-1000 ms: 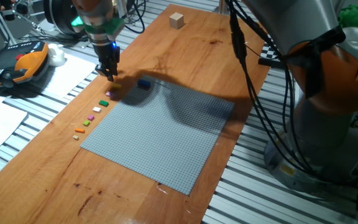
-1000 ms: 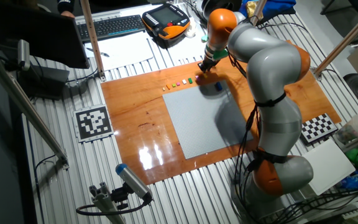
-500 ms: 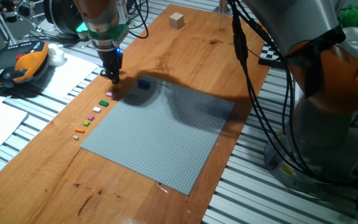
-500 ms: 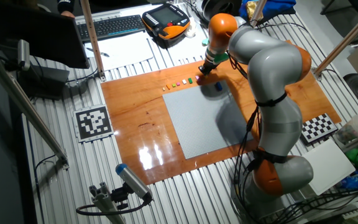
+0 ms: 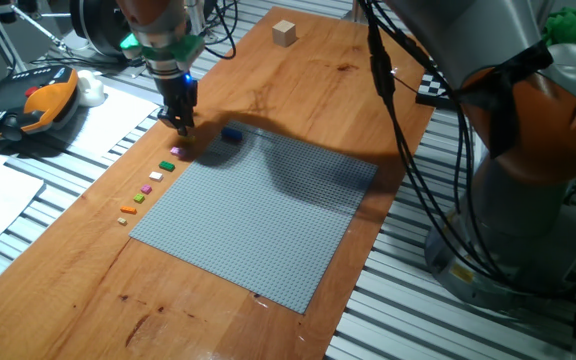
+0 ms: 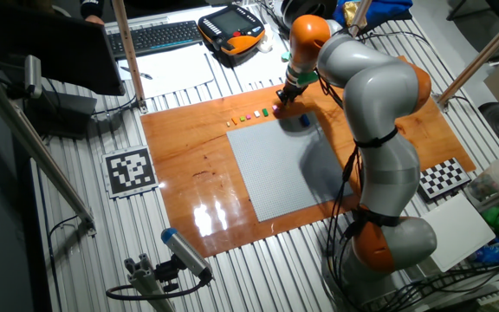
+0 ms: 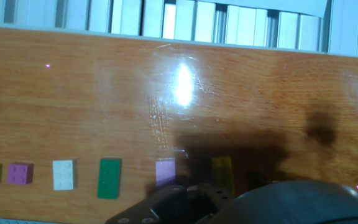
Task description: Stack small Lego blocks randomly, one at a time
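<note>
In one fixed view the gripper point(image 5: 181, 124) is seen just above the wooden board point(image 5: 298, 80) beside the grey baseplate point(image 5: 258, 215), its opening not discernible, near a pink block point(image 5: 176, 152); in the other fixed view it point(image 6: 281, 98) is seen at the block row's end; in the hand view small Lego blocks point(image 7: 110, 178) are lined up along the board.

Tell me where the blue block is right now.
In one fixed view, the blue block sits at the far corner of the grey baseplate, just right of the gripper; the row of small blocks runs along the baseplate's left edge.
</note>
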Controlling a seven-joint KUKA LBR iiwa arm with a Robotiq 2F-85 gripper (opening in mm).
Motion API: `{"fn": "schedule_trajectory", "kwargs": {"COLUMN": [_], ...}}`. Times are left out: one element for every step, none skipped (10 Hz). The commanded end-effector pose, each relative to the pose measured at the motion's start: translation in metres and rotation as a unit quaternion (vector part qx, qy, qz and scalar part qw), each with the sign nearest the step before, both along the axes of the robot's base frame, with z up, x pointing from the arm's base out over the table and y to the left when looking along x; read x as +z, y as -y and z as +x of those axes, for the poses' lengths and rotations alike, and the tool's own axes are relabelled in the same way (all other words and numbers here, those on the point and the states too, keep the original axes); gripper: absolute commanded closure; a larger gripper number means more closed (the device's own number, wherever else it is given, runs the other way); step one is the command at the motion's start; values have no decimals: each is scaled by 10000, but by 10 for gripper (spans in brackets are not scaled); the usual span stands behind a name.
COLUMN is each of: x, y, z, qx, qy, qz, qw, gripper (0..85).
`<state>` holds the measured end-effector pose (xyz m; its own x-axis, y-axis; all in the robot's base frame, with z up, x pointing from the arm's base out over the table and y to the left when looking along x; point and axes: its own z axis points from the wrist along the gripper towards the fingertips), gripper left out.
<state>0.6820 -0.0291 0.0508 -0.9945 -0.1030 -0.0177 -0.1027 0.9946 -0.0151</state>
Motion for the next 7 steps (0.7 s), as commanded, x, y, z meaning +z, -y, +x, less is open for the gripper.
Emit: {"fn": "schedule_trajectory", "kwargs": {"x": [-2, -2, -2, -37, -37, -38, -58], "y": [-3, -3, -3, 4, 0, -1, 2], "z": [-1, -1, -1, 6, 6, 5, 10], "qx": [17, 163, 317, 324, 317, 317, 317], "qy": [-40, -34, -11, -3, 13, 12, 12], "qz": [-26, 48, 68, 98, 98, 83, 90], "qw": [10000, 9998, 9995, 9994, 9994, 9995, 9995], "gripper": [510, 510, 510, 510, 510, 510, 510]}}
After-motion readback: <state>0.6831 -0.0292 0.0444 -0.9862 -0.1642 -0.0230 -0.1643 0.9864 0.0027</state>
